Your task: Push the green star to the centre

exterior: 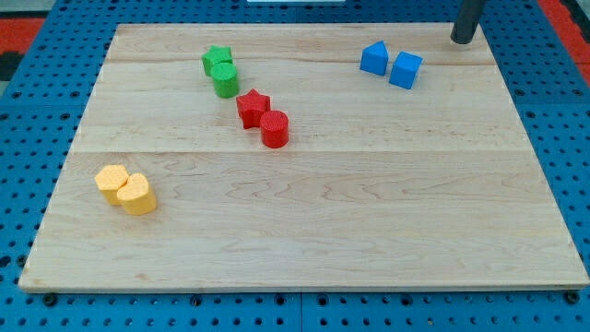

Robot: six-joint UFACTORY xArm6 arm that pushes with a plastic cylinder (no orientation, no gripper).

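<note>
My tip (462,41), a bare rod with nothing gripped, rests at the board's top right, near the blue blocks (391,64). The green star (216,59) sits upper left, touching the green cylinder (225,80), well apart from my tip

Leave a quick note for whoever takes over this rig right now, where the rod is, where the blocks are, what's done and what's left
My tip is at the board's top right edge, right of the blue blocks, touching nothing.
The green star sits upper left of centre, against the green cylinder.
The red star and red cylinder lie between it and the centre.
Done: nothing evident. Left: reach the star and push it to the centre.
</note>
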